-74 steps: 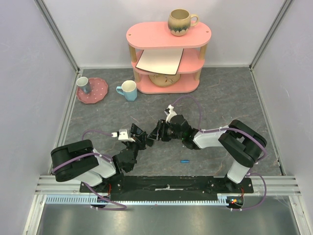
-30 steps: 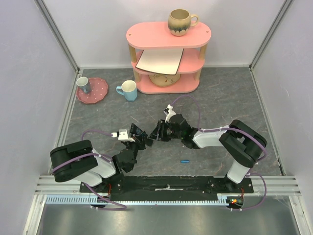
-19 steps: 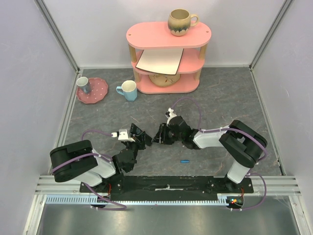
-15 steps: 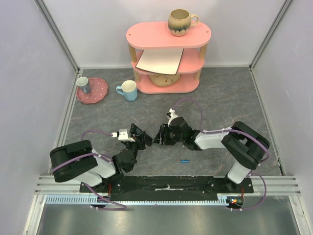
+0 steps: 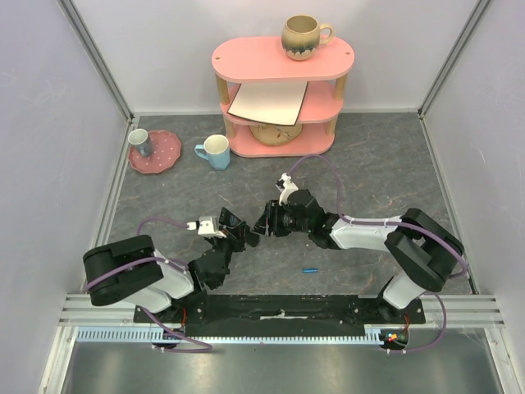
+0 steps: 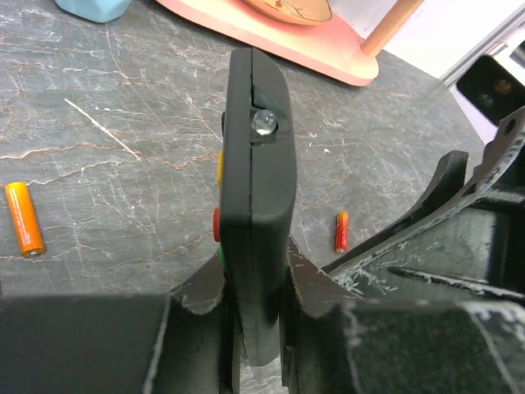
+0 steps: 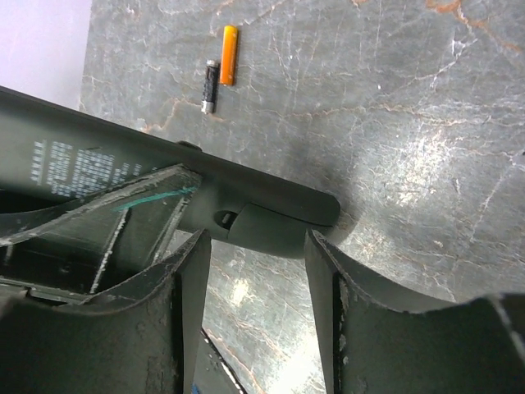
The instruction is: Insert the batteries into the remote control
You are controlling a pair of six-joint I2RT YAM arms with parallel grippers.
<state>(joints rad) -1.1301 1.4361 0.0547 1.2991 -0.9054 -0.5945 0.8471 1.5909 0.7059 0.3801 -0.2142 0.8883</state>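
The right arm [image 5: 369, 234] now lies more stretched: its elbow has moved out toward the near right corner of the table [image 5: 369, 164]. The right gripper [image 5: 262, 221], which dipped toward the near edge half a second ago, is again further from it. Its fingers [image 7: 193, 279] stand wider apart beside the end of the remote control [image 7: 271, 215].

Shelf unit [image 5: 279, 61] sits at the back edge of the surface [image 5: 369, 164], centre. Mug [image 5: 305, 37] is on its top tier, flat board [image 5: 269, 103] on the middle tier, bowl [image 5: 275, 133] on the bottom. Plate [image 5: 164, 156] is near the back-left corner with a small cup [image 5: 140, 141] on it. Second mug [image 5: 215, 151] is between plate and shelf unit.

Remote control [image 6: 254, 164] is mid-surface, on edge in the left gripper [image 6: 261, 283]. Right gripper [image 7: 256, 246] is just right of it, straddling its end.

First battery [image 5: 310, 269] lies near the front edge, right of centre. In the left wrist view, second battery [image 6: 25, 218] lies left of the remote control and third battery [image 6: 341, 231] right of it.
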